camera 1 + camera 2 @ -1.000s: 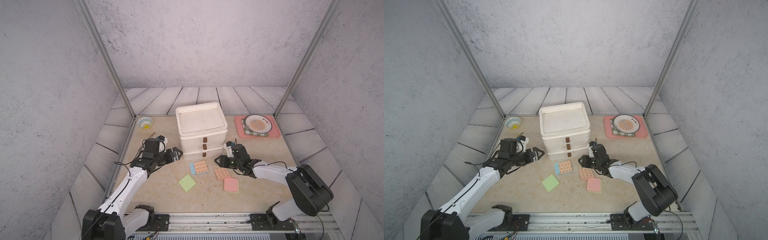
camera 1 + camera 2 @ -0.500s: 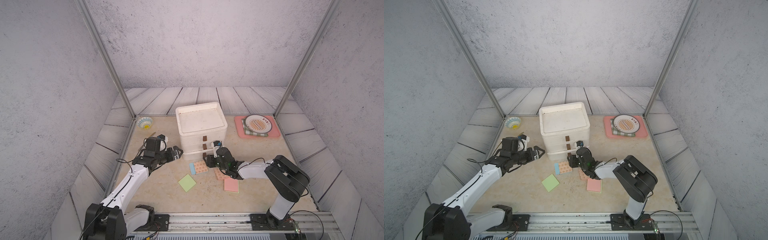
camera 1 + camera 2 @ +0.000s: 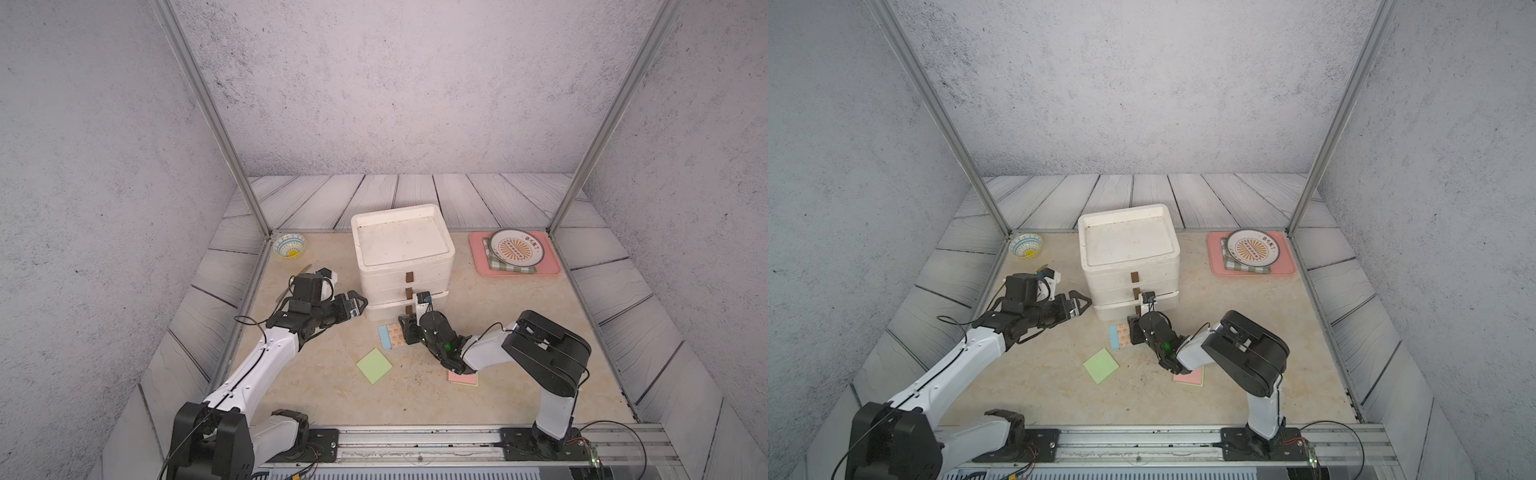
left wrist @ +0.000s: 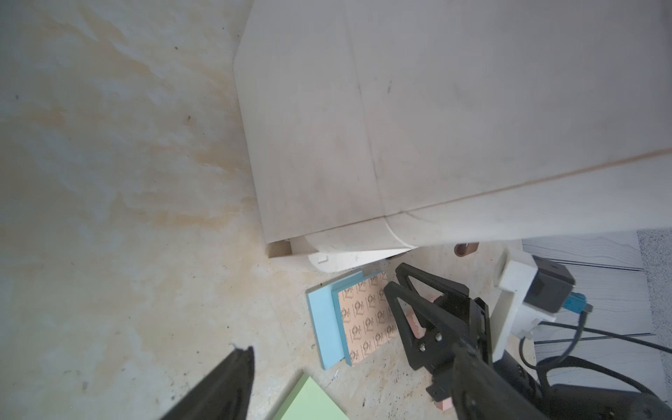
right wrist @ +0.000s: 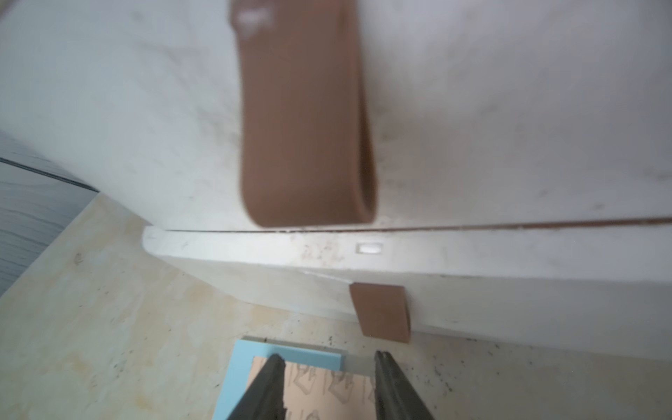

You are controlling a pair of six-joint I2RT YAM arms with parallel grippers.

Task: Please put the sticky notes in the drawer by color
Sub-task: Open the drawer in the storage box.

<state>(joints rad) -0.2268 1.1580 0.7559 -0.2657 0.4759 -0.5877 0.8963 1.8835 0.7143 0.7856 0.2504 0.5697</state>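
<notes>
The brown tab handle (image 5: 382, 314) of the white bottom drawer (image 5: 509, 302) may be missed and the orange-patterned sticky note (image 5: 329, 391) dragged by the parted, empty right claw (image 5: 327, 356)

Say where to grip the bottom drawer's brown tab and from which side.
Probably pinch the bottom tab across its width, a jaw on each side edge, coming level from the drawer cabinet front. It is a small flap off that face; the right gripper faces it.
</notes>
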